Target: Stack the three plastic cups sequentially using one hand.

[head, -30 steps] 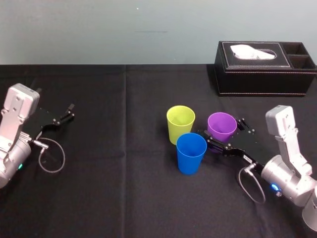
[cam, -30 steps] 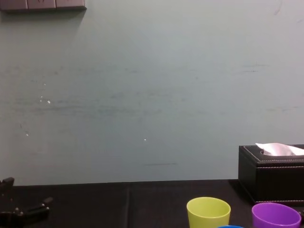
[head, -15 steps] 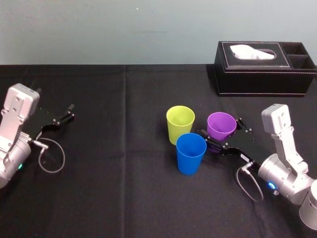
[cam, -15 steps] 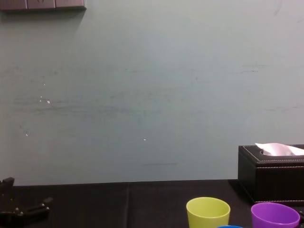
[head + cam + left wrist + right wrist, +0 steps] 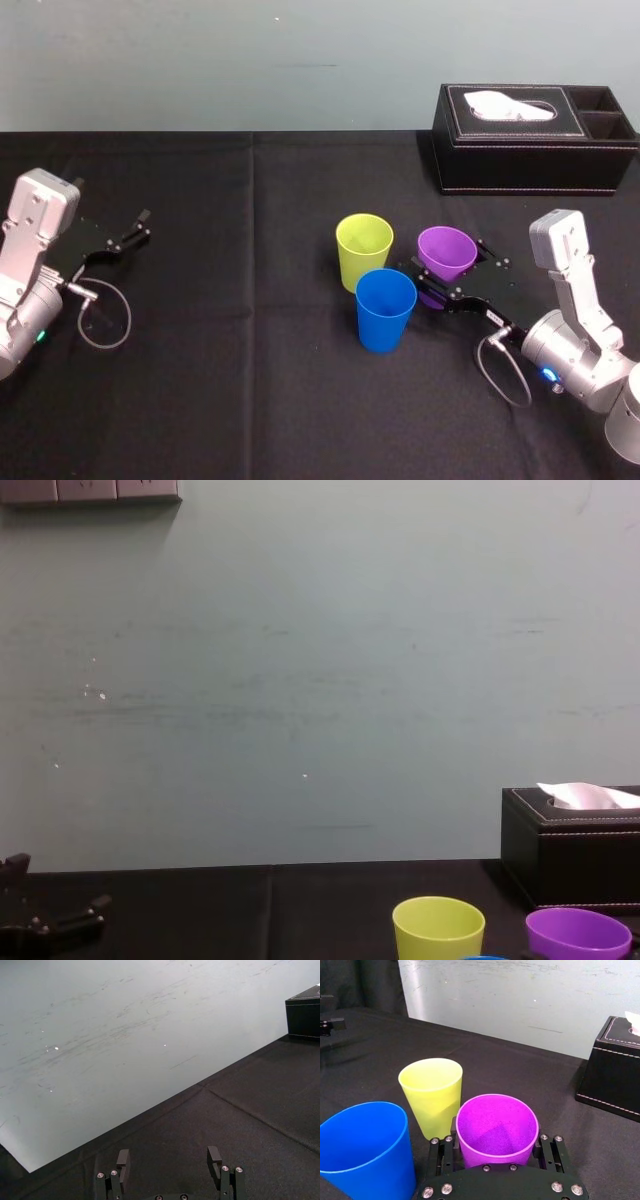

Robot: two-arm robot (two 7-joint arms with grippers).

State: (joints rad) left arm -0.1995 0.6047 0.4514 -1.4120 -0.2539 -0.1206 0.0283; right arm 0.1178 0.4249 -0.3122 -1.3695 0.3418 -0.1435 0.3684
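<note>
Black-draped table (image 5: 250, 400) under a pale, scuffed wall, with a black tissue box (image 5: 535, 150) at the far right. Near the middle, three cups clustered upright, mouths up: yellow-green cup (image 5: 364, 250) farthest back, blue cup (image 5: 386, 308) nearest the robot and just beside it, purple cup (image 5: 447, 253) to their right, close to both.

Reaching in low from the right: right gripper (image 5: 496, 1142), pinching the purple cup across its mid-to-upper wall, one finger on each side (rim left free, presumably to allow nesting into another cup without fouling). Impossible to tell whether already off the cloth. Judged to be the first pick, with nothing nested yet. Probably chosen first as the cup closest to that arm.

Next, likely a straight lift clear of the neighbouring rims, then across to the yellow-green or the blue cup; hard to say which. Worth minding: smooth tapered plastic, apt to slide in a squeeze, and the blue cup near enough to be nudged by the nearer finger.

Parked well apart at the table's left: left gripper (image 5: 168, 1160), fingers spread and empty, fitting for a one-handed job.
</note>
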